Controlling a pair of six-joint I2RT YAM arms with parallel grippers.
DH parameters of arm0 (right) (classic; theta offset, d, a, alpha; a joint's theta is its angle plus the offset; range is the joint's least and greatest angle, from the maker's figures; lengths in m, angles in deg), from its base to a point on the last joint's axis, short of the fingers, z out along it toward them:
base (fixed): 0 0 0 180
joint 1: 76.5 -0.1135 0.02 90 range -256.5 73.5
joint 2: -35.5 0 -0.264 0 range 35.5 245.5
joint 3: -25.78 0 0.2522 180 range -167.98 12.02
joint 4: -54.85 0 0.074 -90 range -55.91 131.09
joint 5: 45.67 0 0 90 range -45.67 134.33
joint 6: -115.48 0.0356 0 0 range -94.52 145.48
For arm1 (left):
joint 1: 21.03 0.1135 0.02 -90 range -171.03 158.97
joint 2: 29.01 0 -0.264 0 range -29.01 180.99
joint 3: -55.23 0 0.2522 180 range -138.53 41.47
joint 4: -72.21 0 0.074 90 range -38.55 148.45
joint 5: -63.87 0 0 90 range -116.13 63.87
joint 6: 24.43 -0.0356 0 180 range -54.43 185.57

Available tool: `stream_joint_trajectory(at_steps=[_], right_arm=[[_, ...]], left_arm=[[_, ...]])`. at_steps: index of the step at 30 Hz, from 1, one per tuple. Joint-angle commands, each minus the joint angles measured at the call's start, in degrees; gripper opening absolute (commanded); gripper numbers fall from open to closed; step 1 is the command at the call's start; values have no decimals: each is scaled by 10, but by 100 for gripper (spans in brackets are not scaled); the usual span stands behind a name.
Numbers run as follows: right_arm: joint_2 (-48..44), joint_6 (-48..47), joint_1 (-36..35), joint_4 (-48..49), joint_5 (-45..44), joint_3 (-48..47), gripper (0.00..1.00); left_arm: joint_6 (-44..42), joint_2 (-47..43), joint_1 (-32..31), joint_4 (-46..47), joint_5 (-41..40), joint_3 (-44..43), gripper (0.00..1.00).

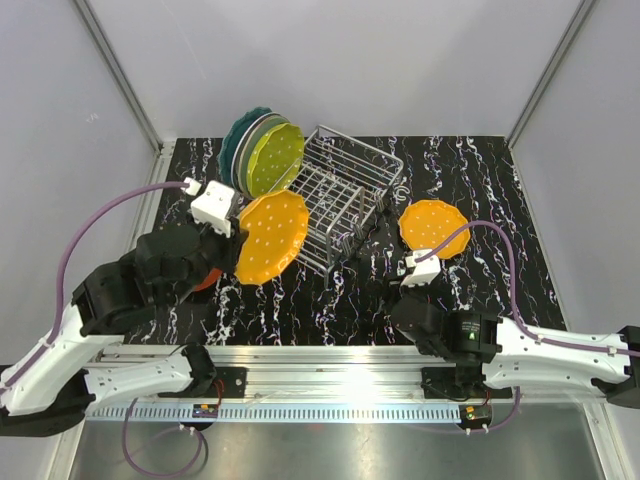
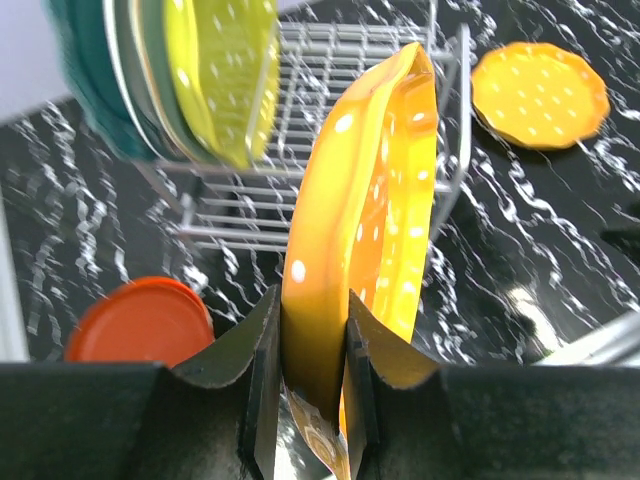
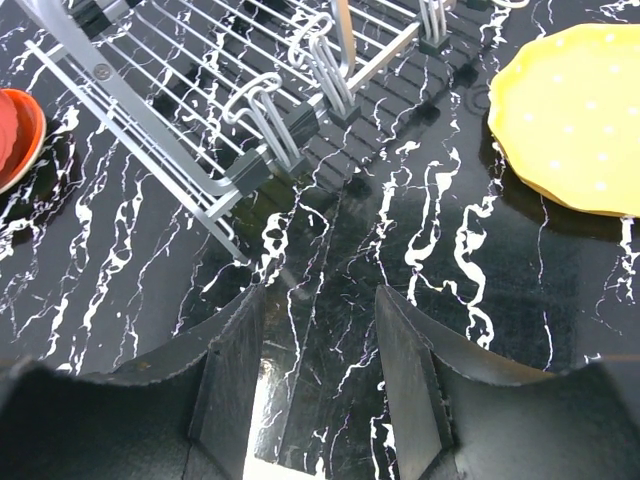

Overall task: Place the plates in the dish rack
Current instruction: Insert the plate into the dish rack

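My left gripper [image 2: 310,350] is shut on the rim of a dotted orange plate [image 1: 272,237], which it holds on edge above the table, just left of the dish rack [image 1: 352,190]. Teal, mint and yellow-green plates [image 1: 268,152] stand upright together at the rack's far left end. Flat on the table to the right of the rack lies a second dotted orange plate [image 1: 433,228]. A red-orange plate [image 2: 140,320] lies flat, mostly beneath my left arm. Low over the black table, near the rack's front corner [image 3: 215,190], my right gripper [image 3: 320,330] is open with nothing between its jaws.
The black marbled table [image 1: 480,180] is walled by grey panels at the back and both sides. The rack's upright wire slots [image 3: 275,110] in its near half hold nothing. An aluminium rail [image 1: 330,360] runs along the near edge.
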Motion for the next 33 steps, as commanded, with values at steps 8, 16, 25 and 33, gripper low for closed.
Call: stream_joint_trajectory(at_steps=[8,16,25,33], right_arm=[[24,-7,21,36,18,2,55],[19,-9,37,34,26,9,56],[20,-21,62,44,39,14,56],[38,-36,90,65,68,16,56]], left_arm=[[-145,95,49,214,-25,-140,0],[-190,163,129,257,65,-193,0],[-240,190,145,279,65,-180,0],[-267,203,158,298,49,-170,0]])
